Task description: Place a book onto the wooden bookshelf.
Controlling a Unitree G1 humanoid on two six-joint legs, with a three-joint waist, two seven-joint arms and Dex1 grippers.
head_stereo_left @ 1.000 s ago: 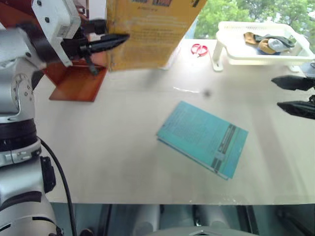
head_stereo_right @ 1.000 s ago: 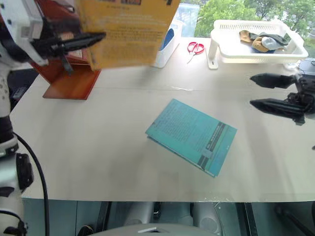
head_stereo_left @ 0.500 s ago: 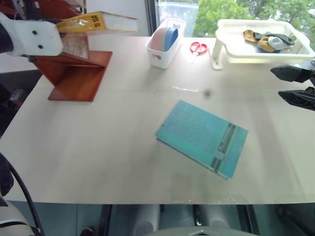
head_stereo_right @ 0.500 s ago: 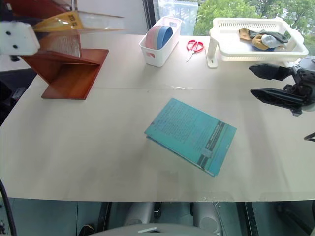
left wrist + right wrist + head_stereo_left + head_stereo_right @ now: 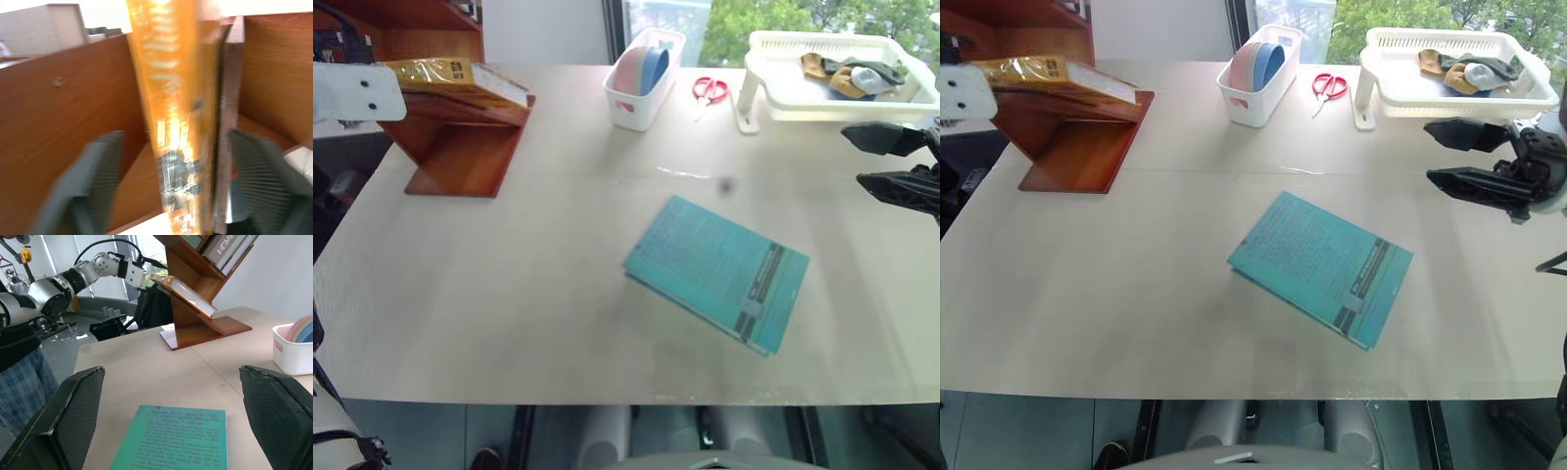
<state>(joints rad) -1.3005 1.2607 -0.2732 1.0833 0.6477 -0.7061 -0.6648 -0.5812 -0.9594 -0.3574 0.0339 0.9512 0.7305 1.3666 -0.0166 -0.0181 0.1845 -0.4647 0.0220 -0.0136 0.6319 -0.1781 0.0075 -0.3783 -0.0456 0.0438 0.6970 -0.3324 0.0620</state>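
Note:
The yellow-orange book [image 5: 460, 78] lies flat on a slanted board of the reddish-brown wooden bookshelf [image 5: 460, 157] at the table's far left. My left gripper [image 5: 176, 139] is at the book's outer end. In the left wrist view its two fingers [image 5: 93, 181] stand wide on either side of the book's spine [image 5: 171, 73], with a gap on each side, so it is open. The right wrist view shows the left arm at the book [image 5: 183, 289] on the shelf [image 5: 205, 328]. My right gripper [image 5: 1433, 152] hovers open and holds nothing over the table's right side, pointing left.
A thin teal book [image 5: 717, 272] lies flat mid-table. At the back stand a white bin [image 5: 641, 73] of pink and blue discs, red scissors [image 5: 709, 90] and a white tray [image 5: 822, 110] with small items. A person's trouser leg [image 5: 19, 382] shows beyond the table's left end.
My left arm swung the book left from upright above the table, turned it flat and laid it on the shelf's slanted board; its fingers now stand apart. The right gripper hardly moved.

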